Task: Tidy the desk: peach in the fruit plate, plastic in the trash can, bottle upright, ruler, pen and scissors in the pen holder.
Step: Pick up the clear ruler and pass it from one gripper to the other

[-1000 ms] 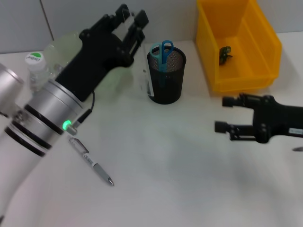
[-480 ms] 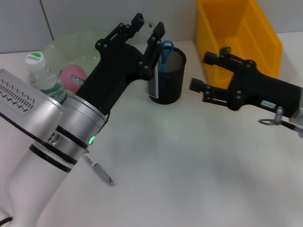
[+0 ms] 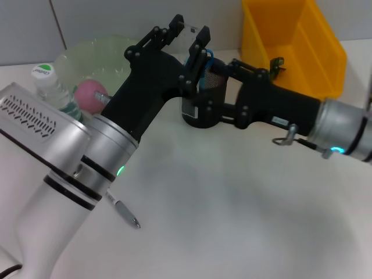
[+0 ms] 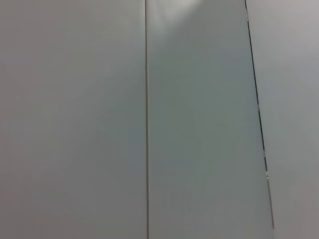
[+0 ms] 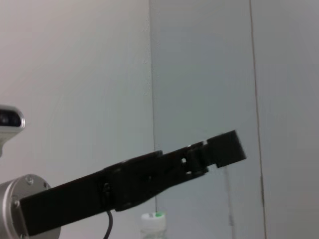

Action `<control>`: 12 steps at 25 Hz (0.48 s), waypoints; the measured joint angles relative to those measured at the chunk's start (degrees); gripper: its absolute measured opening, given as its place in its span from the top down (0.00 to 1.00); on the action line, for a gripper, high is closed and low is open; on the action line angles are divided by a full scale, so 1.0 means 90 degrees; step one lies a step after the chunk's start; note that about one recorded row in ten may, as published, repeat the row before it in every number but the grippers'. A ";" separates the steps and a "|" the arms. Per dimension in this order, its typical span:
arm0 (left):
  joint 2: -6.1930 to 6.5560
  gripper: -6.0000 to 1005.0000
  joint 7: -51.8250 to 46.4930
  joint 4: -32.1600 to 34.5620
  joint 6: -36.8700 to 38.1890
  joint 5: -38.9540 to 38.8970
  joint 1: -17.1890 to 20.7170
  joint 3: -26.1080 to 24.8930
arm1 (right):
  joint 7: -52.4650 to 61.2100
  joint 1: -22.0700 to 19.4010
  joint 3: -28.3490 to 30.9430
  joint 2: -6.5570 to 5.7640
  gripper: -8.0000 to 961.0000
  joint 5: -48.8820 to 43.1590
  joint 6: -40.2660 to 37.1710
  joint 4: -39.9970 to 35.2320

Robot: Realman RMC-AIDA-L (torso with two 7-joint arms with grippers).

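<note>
Black mesh pen holder (image 3: 204,110), one, stood upright at the back of the white desk (image 3: 232,203) in the head view, blue-handled scissors (image 3: 203,58) standing in it, handles up. One clear ruler (image 3: 195,36) was pinched on edge in the left gripper (image 3: 189,34), just above the holder, its long axis running down toward it. The right gripper (image 3: 203,96) reached across against the holder's side, its fingers spread wide. One pen (image 3: 123,212) lay flat near the left arm, tip toward the robot. One peach (image 3: 90,93) sat in the green plate (image 3: 110,52); one bottle (image 3: 51,87) stood capped beside it. One yellow bin (image 3: 296,52) held a dark scrap.

Left wrist view: grey wall panels only.

Right wrist view: the left gripper (image 5: 227,148) side-on against the wall, and the bottle (image 5: 152,226) cap below it.
</note>
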 joint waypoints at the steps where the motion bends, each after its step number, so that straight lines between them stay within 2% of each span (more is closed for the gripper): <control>1: 0.0000 0.61 0.0001 -0.0004 -0.0006 -0.0017 -0.0010 0.0008 | -0.0161 0.0050 -0.0001 0.0003 0.15 0.0077 0.0043 0.0144; 5: 0.0000 0.61 0.0185 -0.0017 -0.0025 -0.0238 -0.0048 0.0098 | -0.0958 0.0300 0.0036 0.0016 0.15 0.0463 0.0193 0.0913; 12: 0.0000 0.61 0.0516 0.0003 -0.0007 -0.0613 -0.0089 0.0300 | -0.1107 0.0363 0.0053 0.0020 0.15 0.0598 0.0216 0.1090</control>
